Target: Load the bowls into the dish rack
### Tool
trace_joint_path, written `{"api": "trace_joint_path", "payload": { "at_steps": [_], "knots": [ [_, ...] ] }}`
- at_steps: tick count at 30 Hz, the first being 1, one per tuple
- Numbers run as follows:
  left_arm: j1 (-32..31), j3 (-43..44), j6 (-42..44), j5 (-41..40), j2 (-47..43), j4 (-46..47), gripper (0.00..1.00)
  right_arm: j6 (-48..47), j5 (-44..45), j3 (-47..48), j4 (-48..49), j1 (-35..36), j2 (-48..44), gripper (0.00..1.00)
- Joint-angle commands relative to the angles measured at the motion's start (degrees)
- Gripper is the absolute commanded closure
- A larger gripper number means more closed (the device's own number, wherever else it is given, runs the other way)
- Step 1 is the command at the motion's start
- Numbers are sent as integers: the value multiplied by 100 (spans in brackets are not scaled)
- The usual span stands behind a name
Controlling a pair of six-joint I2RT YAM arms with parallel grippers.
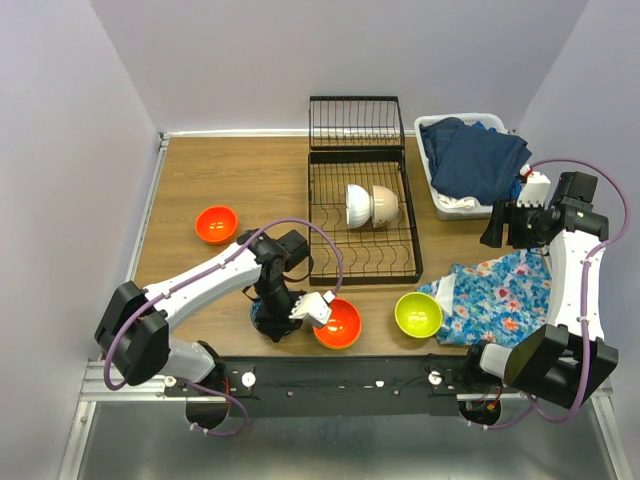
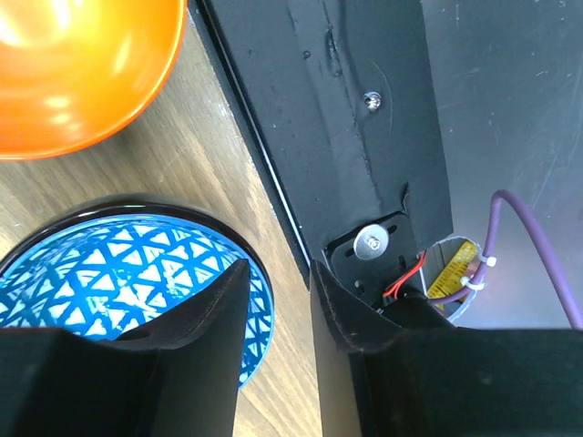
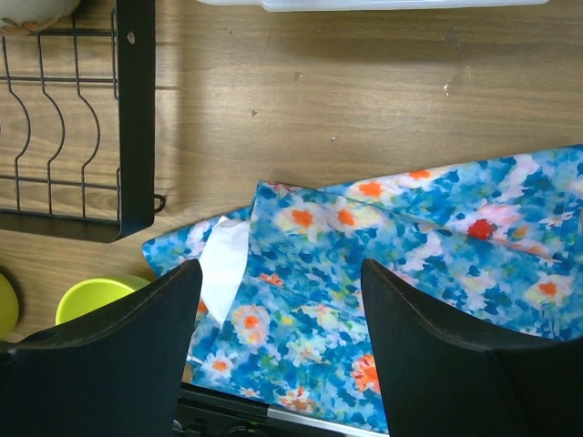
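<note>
A blue patterned bowl [image 2: 109, 264] sits at the table's front edge, mostly hidden under my left gripper [image 1: 273, 324] in the top view. My left gripper [image 2: 280, 266] hovers above its rim, with a gap still showing, so it is open. An orange bowl [image 1: 340, 323] lies just to its right, and a second orange bowl [image 1: 216, 224] lies far left. A lime green bowl [image 1: 418, 314] rests by the cloth. A white bowl [image 1: 357, 205] and a cream bowl [image 1: 384, 205] stand in the black dish rack [image 1: 365, 262]. My right gripper [image 3: 281, 269] hangs open above the floral cloth [image 3: 410, 246].
A white tub [image 1: 445, 205] of dark blue clothes stands at the back right, beside the rack's taller basket end [image 1: 356, 122]. The floral cloth [image 1: 500, 295] covers the table's right front. A black rail [image 2: 337, 109] runs along the near edge next to the blue bowl.
</note>
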Motion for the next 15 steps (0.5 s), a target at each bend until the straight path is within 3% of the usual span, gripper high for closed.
{"api": "trace_joint_path", "payload": {
  "at_steps": [1,11,12,15],
  "knots": [
    [-32,91,-105,193,63,-273,59,74,-159,-69,121,-53,7,22],
    [-32,-269,-765,-334,54,616,45,74,-177,-139,121,-53,-1,22],
    [-32,-304,-765,-343,45,642,2,66,-177,-148,113,-53,7,22],
    [-32,-436,-782,-414,54,809,1,30,-151,-148,104,-53,-1,22]
  ]
}}
